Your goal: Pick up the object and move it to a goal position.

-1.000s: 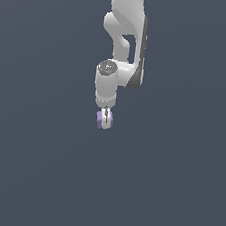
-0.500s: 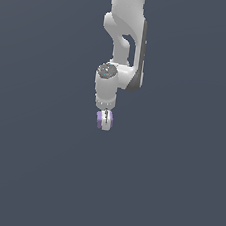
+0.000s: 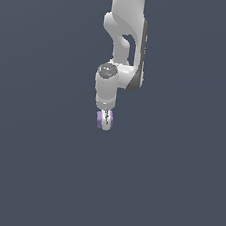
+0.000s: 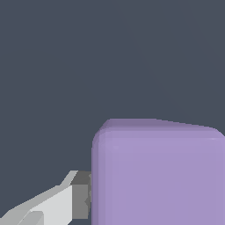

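The object, a small light-purple cube (image 3: 104, 119), sits between the fingertips of my gripper (image 3: 104, 120), which is shut on it. The white arm reaches down from the upper edge of the exterior view and ends just above the cube. In the wrist view the cube (image 4: 158, 176) fills much of the picture as a plain matte purple face. One pale finger (image 4: 66, 200) with a grey pad presses against its side. The other finger is out of the wrist view.
A uniform dark grey-blue surface (image 3: 36, 175) lies all around the arm in both views. No other object, container or edge shows.
The gripper with the cube has stayed in almost the same place in the exterior view. The grip on the cube is unchanged.
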### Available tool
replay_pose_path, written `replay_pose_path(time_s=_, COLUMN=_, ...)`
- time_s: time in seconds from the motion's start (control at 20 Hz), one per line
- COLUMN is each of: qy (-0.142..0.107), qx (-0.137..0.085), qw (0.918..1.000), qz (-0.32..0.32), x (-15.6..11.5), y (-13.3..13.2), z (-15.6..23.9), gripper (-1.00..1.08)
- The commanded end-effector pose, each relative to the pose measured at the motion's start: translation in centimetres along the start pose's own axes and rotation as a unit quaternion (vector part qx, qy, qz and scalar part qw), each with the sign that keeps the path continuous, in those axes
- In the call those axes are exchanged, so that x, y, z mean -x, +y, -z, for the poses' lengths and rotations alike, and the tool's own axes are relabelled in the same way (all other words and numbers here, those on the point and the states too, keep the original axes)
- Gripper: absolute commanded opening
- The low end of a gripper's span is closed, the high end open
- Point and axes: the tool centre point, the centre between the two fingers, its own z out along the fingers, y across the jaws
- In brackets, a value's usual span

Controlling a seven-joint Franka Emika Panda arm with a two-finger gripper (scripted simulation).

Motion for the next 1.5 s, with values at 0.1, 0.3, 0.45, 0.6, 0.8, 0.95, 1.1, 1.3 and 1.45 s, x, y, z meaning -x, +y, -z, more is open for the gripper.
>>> replay_pose_path(time_s=0.1, qy=0.000, qx=0.000, qw=1.0000, qz=0.000, x=0.5, y=-0.4, z=1.1, gripper=-1.00)
replay_pose_path(time_s=0.3, qy=0.000, qx=0.000, qw=1.0000, qz=0.000, x=1.4, y=-1.0, z=3.0, gripper=-1.00)
replay_pose_path(time_s=0.45, qy=0.001, qx=0.000, qw=1.0000, qz=0.000, x=2.3, y=-1.7, z=5.0, gripper=-1.00)
replay_pose_path(time_s=0.6, qy=0.001, qx=0.000, qw=1.0000, qz=0.000, x=3.4, y=-2.5, z=7.4, gripper=-1.00)
replay_pose_path(time_s=0.8, qy=0.002, qx=0.000, qw=1.0000, qz=-0.001, x=5.2, y=-3.8, z=11.1, gripper=-1.00)
replay_pose_path(time_s=0.95, qy=0.002, qx=0.000, qw=1.0000, qz=-0.001, x=6.5, y=-4.8, z=14.0, gripper=-1.00)
replay_pose_path(time_s=1.1, qy=0.002, qx=0.000, qw=1.0000, qz=-0.001, x=7.9, y=-5.8, z=16.9, gripper=-1.00)
replay_pose_path(time_s=1.3, qy=0.002, qx=0.000, qw=1.0000, qz=-0.001, x=9.7, y=-7.2, z=20.7, gripper=-1.00)
replay_pose_path(time_s=1.45, qy=0.002, qx=0.000, qw=1.0000, qz=-0.001, x=11.0, y=-8.3, z=23.5, gripper=-1.00)
